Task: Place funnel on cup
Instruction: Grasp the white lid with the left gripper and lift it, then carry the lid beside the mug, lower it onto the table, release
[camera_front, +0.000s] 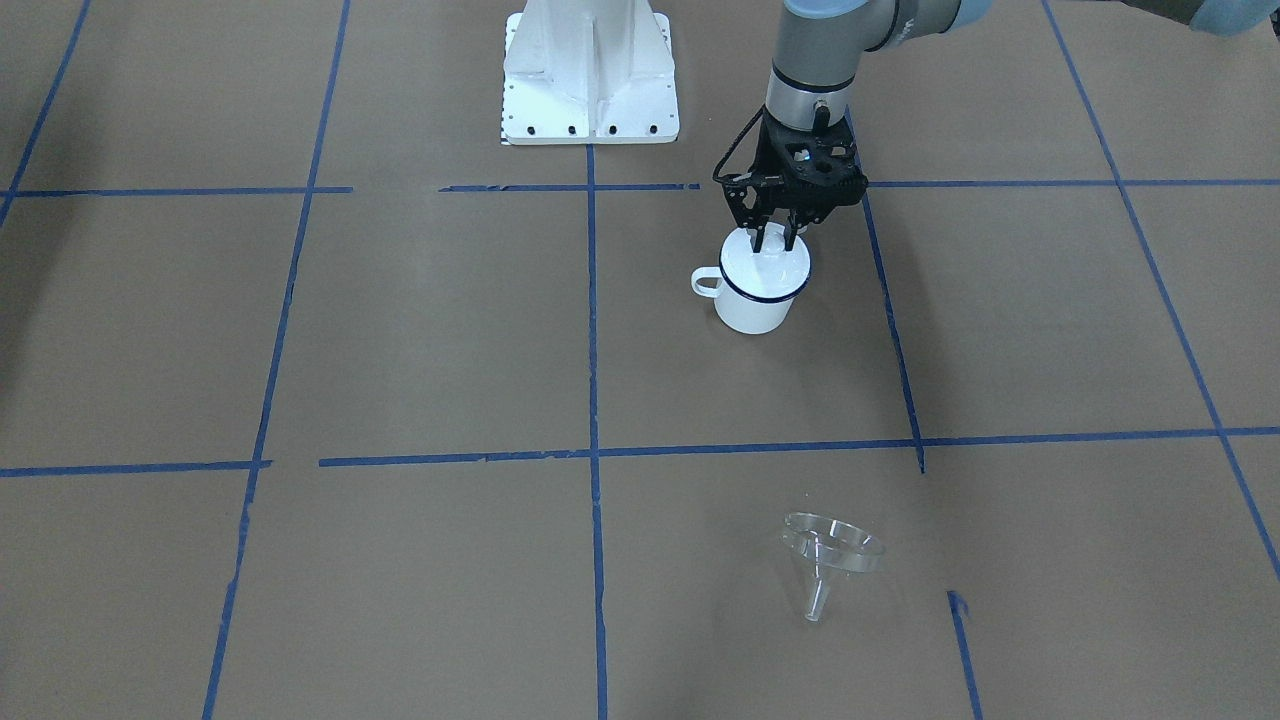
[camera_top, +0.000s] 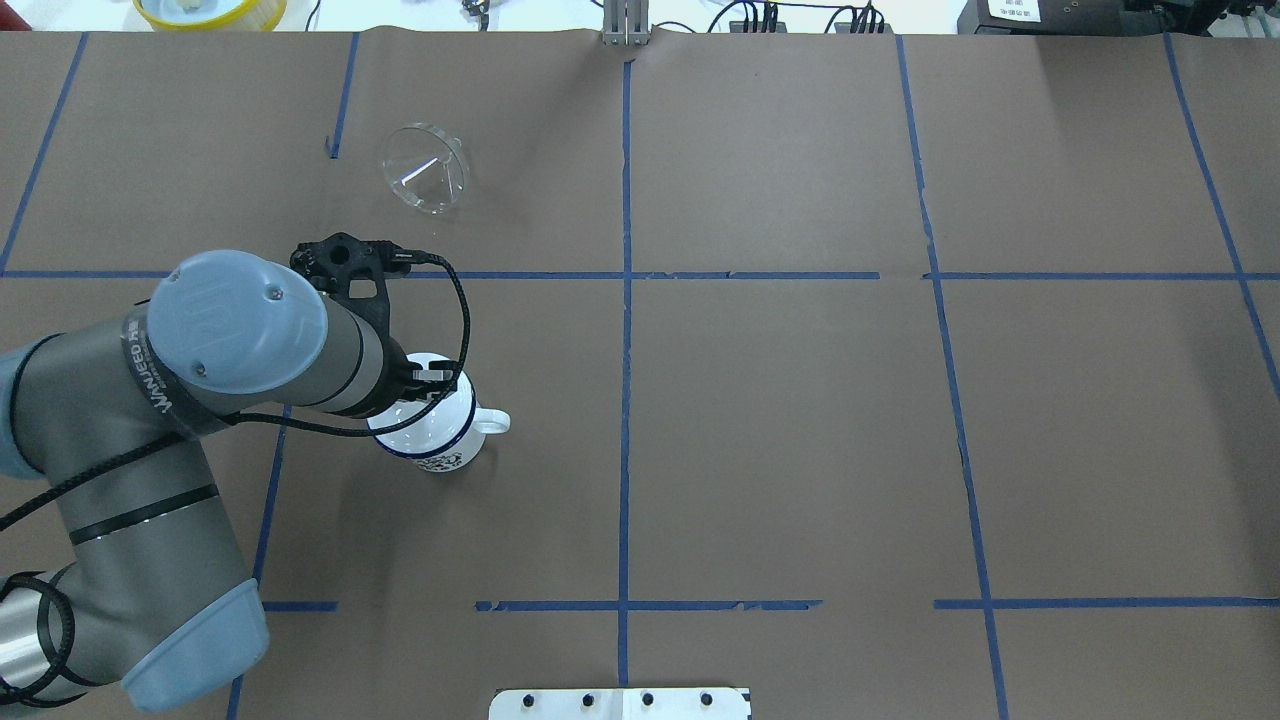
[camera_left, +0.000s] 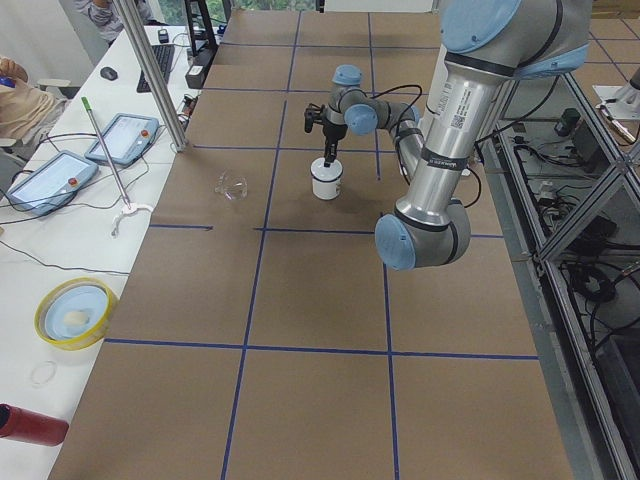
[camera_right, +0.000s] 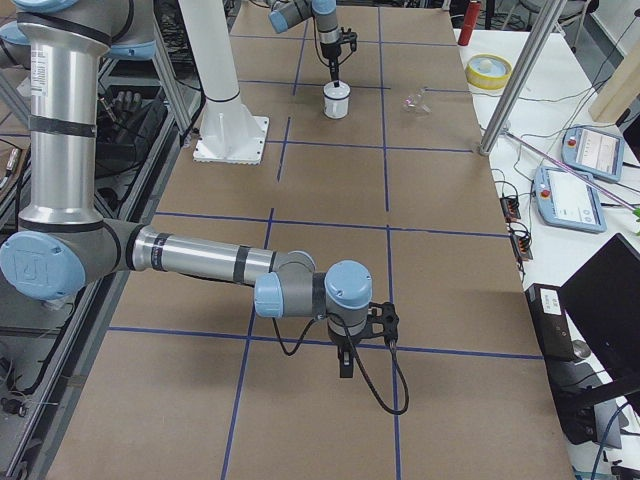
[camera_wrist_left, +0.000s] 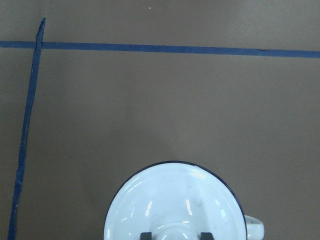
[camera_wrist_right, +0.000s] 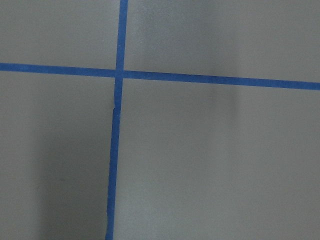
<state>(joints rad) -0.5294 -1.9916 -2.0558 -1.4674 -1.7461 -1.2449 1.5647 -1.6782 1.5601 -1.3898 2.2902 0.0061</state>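
Observation:
The cup (camera_front: 755, 312) is a white mug with a dark blue rim, standing on the brown table left of centre in the overhead view (camera_top: 448, 452). A round white lid (camera_wrist_left: 175, 197) with a knob covers it. My left gripper (camera_front: 772, 240) is straight above it, and its fingers (camera_wrist_left: 145, 235) close on the knob. The clear funnel (camera_front: 830, 552) lies tilted on the table, apart from the mug and farther from my base (camera_top: 425, 180). My right gripper (camera_right: 345, 362) hangs over bare table far away; I cannot tell whether it is open or shut.
The white base plate (camera_front: 590, 75) stands at the robot's side of the table. Blue tape lines (camera_front: 592, 330) divide the brown surface. A yellow bowl (camera_left: 72, 312), a red can (camera_left: 25, 425) and tablets lie on the side bench, and a metal pole (camera_right: 525, 80) stands by it.

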